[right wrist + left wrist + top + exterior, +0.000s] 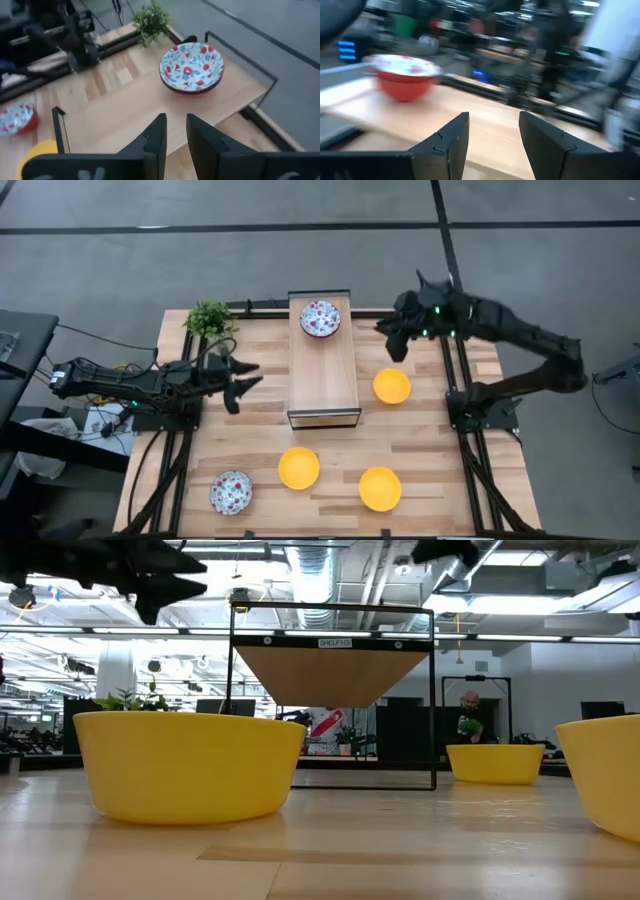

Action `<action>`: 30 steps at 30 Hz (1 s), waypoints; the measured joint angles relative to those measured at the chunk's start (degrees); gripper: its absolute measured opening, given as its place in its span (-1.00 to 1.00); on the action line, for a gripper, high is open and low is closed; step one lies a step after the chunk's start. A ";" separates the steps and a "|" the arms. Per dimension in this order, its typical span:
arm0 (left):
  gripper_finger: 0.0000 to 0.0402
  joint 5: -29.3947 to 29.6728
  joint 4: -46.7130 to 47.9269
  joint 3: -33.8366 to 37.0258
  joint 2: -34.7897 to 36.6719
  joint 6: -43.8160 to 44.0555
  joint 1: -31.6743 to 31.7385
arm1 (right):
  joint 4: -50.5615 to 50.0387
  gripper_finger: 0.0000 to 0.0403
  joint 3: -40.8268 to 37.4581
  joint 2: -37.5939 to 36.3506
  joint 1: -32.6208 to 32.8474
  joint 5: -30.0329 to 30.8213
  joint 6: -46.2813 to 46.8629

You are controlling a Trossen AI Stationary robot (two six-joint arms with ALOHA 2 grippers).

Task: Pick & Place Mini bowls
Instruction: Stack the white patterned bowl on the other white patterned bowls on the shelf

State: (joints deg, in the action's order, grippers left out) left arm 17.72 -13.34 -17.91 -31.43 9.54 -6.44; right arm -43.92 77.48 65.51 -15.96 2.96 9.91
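A floral mini bowl point(320, 318) sits on its base at the far end of a raised wooden shelf point(322, 385); it also shows in the right wrist view point(191, 67) and the left wrist view point(405, 77). Another floral bowl point(230, 492) and three yellow bowls point(391, 386) point(298, 468) point(379, 488) rest on the table. My left gripper point(240, 380) point(492, 135) hovers open, left of the shelf. My right gripper point(392, 340) point(176, 135) hangs right of the shelf's far end, above shelf height, with its fingers narrowly open and holding nothing.
A small green potted plant point(209, 318) stands at the table's far left corner. The shelf's thin black frame point(332, 670) rises from the middle of the table. Bare wood lies between the shelf and the near yellow bowls point(185, 765) point(605, 775).
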 joint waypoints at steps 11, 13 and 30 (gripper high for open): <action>-0.14 -15.53 4.47 -3.50 -0.04 7.45 0.00 | 34.93 -0.69 -37.81 -17.36 8.31 0.50 15.06; -0.14 -16.95 8.40 -6.78 -0.03 7.47 -0.02 | 38.58 -0.69 -41.62 -19.03 9.87 1.90 16.56; -0.14 -21.32 56.92 -41.40 -21.22 29.95 -16.89 | 43.58 -0.69 -46.76 -25.61 12.47 5.18 13.88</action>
State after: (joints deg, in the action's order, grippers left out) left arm -3.60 43.57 -59.32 -52.65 39.49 -23.32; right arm -0.34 30.72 39.90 -3.49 8.14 23.79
